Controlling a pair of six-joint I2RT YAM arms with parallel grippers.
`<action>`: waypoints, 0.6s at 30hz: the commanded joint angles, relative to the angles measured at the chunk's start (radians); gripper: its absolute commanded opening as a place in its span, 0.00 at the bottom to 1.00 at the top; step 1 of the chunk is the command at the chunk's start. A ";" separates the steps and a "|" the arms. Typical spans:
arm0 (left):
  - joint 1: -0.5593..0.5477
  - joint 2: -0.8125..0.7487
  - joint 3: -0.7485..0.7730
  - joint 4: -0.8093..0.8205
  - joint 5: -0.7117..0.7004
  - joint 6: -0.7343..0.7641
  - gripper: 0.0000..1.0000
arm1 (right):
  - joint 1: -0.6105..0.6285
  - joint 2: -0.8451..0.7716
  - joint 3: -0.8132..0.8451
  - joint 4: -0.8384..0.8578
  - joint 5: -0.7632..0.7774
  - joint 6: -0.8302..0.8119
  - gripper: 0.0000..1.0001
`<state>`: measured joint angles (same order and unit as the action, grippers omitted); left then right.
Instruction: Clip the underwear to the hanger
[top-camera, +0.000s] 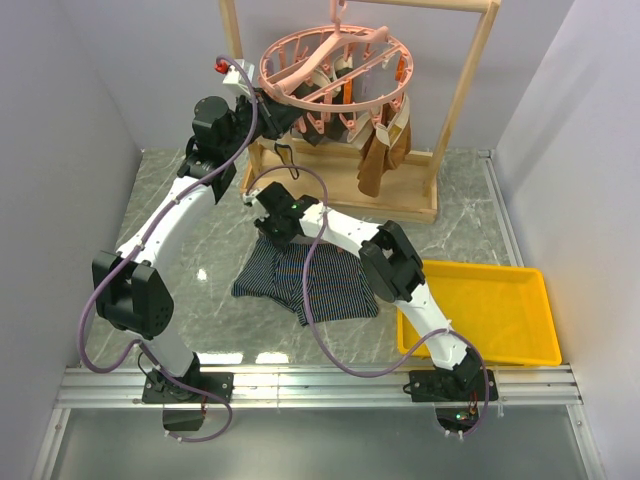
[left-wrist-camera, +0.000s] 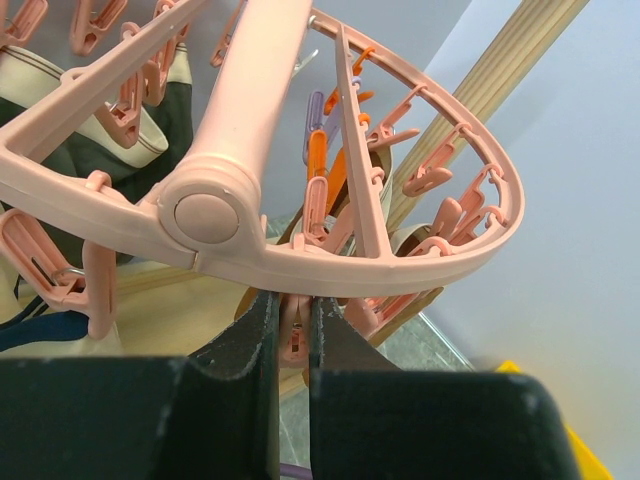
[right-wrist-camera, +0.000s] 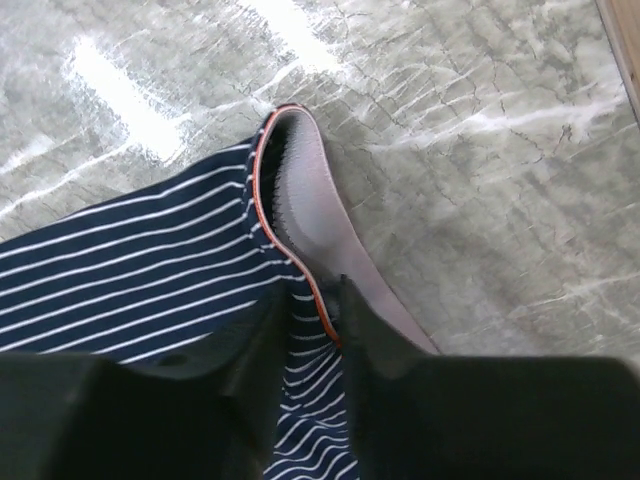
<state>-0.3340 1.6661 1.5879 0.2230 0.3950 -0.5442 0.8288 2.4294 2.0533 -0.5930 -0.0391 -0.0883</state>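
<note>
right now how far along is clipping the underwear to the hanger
Done: nothing yet; the striped boxer briefs lie on the table. In hand: the left gripper is shut on a pink peg of the hanger; the right gripper straddles the waistband, grip unclear. To do: lift the waistband and peg it.

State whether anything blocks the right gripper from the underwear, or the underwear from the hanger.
Nothing visible does. The right gripper straddles the underwear at its waistband, and only open air lies between it and the hanger, where the left gripper pinches a peg.
</note>
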 joint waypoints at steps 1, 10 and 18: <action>0.006 -0.008 0.012 0.059 -0.008 -0.019 0.00 | 0.003 0.014 -0.042 -0.103 0.001 -0.025 0.28; 0.007 -0.011 0.014 0.052 -0.004 -0.014 0.00 | 0.000 -0.073 -0.099 -0.028 -0.013 -0.042 0.04; 0.007 -0.014 0.017 0.035 0.010 -0.017 0.00 | -0.013 -0.358 -0.418 0.229 0.031 -0.039 0.00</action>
<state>-0.3325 1.6661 1.5883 0.2211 0.3977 -0.5442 0.8257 2.1975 1.6924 -0.4675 -0.0360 -0.1215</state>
